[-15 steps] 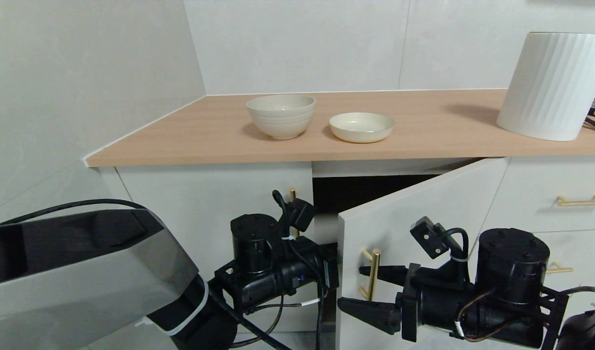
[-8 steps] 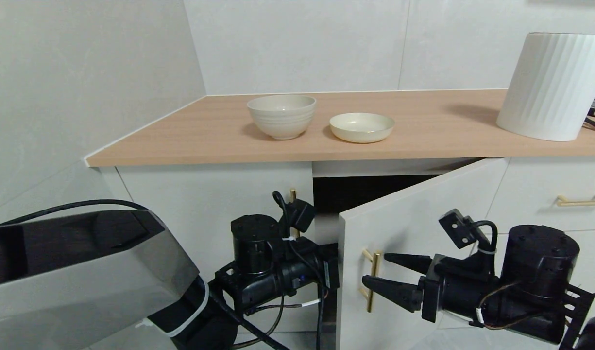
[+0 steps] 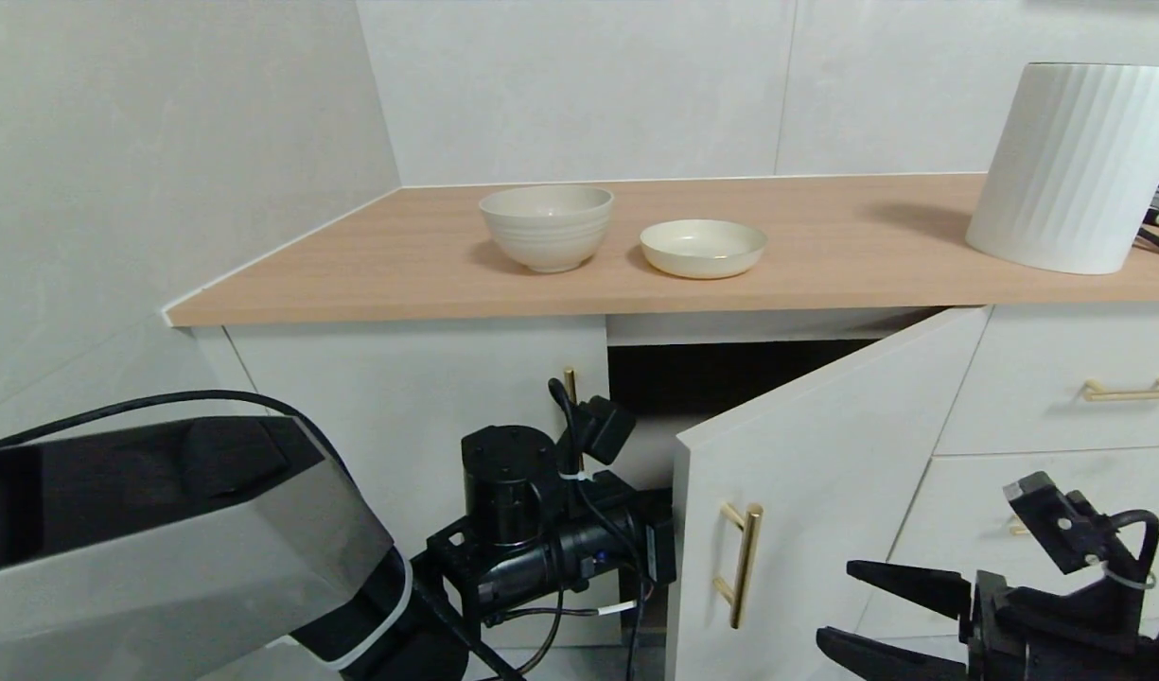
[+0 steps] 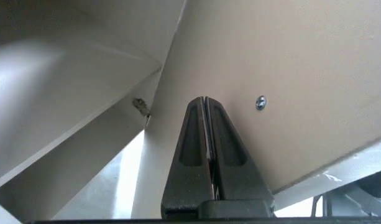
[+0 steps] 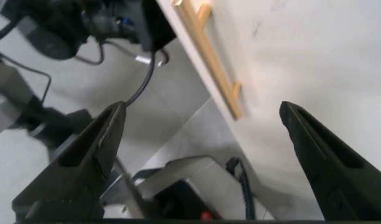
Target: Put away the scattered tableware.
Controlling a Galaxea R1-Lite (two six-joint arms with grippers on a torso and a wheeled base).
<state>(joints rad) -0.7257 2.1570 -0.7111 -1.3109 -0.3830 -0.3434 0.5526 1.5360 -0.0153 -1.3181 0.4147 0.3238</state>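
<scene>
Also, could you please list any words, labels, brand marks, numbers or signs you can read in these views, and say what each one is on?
None: no readable word, number or sign shows in any view.
The bowl, the shallow dish, the white ribbed container, the countertop and the open cabinet door are all plain.

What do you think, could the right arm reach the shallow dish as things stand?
Probably yes, after rising: the right gripper hangs open well below the countertop, beside the open cabinet door. The shallow dish sits near the front edge with nothing before it.
</scene>
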